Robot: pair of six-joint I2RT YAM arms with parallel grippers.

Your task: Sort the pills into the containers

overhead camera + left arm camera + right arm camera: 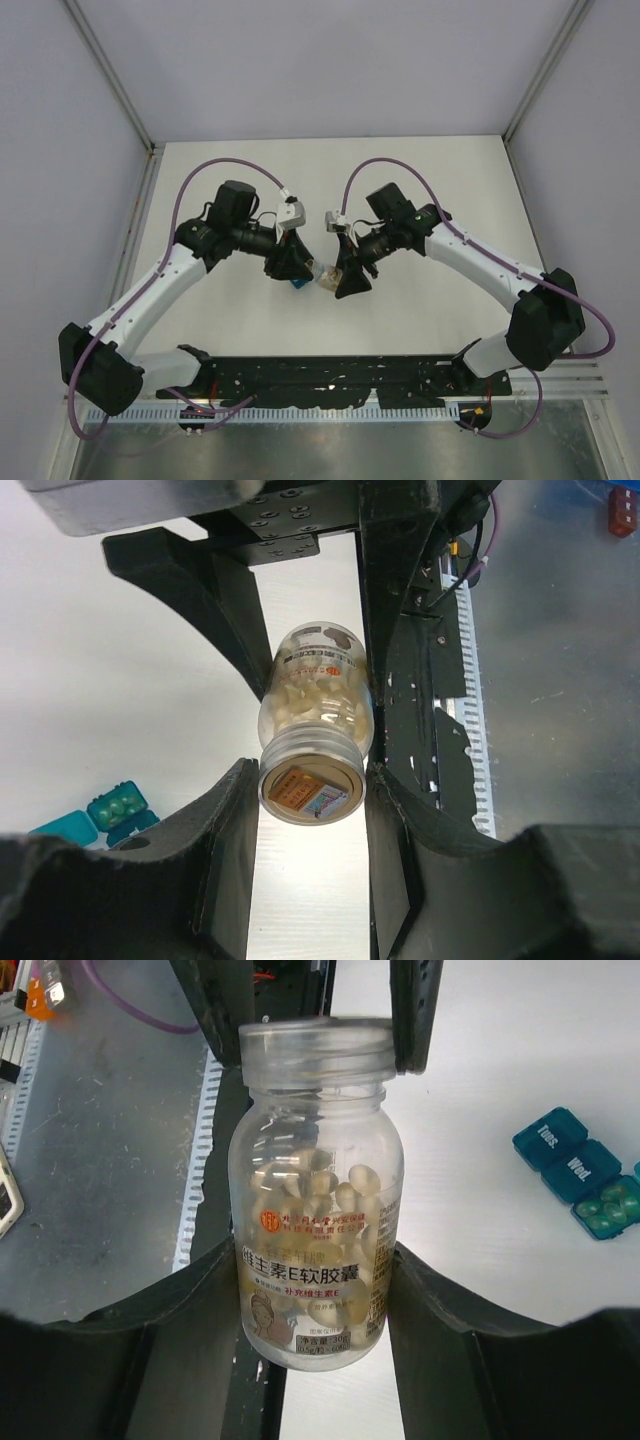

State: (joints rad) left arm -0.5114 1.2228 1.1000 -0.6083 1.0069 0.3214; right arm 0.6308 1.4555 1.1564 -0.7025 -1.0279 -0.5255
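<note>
A clear vial full of pale yellow pills is held in the air between both grippers. My right gripper is shut on the vial's body. My left gripper is shut on the vial's cap, which is still on the neck. In the top view the vial spans between the left gripper and the right gripper. The teal containers lie on the table beside them, one end lid open; they also show in the left wrist view.
The white table lies under both arms. A black base rail runs along the near edge, with a grey metal ledge beyond it. Grey walls stand on both sides.
</note>
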